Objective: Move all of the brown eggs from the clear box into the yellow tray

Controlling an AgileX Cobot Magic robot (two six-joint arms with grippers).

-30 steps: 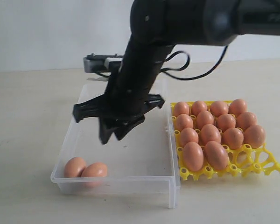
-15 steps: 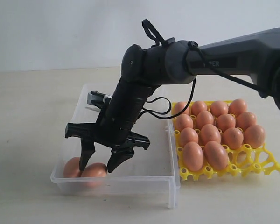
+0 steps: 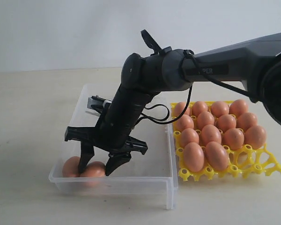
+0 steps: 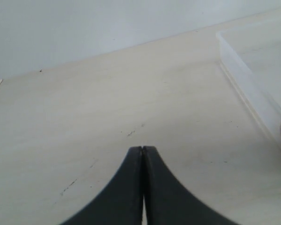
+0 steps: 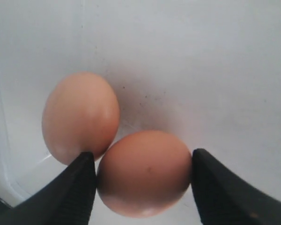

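Two brown eggs (image 3: 71,166) lie touching in the near left corner of the clear box (image 3: 131,183). My right gripper (image 3: 96,169) is down in that corner, open, one finger on each side of the nearer egg (image 5: 145,173). One finger (image 5: 79,187) sits between the two eggs, and the other egg (image 5: 79,115) lies beside it. The straddled egg rests on the box floor. The yellow tray (image 3: 267,164) stands right of the box, with several brown eggs (image 3: 210,133) in its cups. My left gripper (image 4: 142,149) is shut, with nothing in it, over bare table.
The right arm (image 3: 145,75) leans across the clear box from the upper right. In the left wrist view a wall of the clear box (image 4: 246,79) runs along one side. The tray's front right cups (image 3: 253,161) hold no eggs.
My right gripper dropped from mid-box height into the near left corner, spread wider and came down around the nearer egg. The clear box shifted slightly left.
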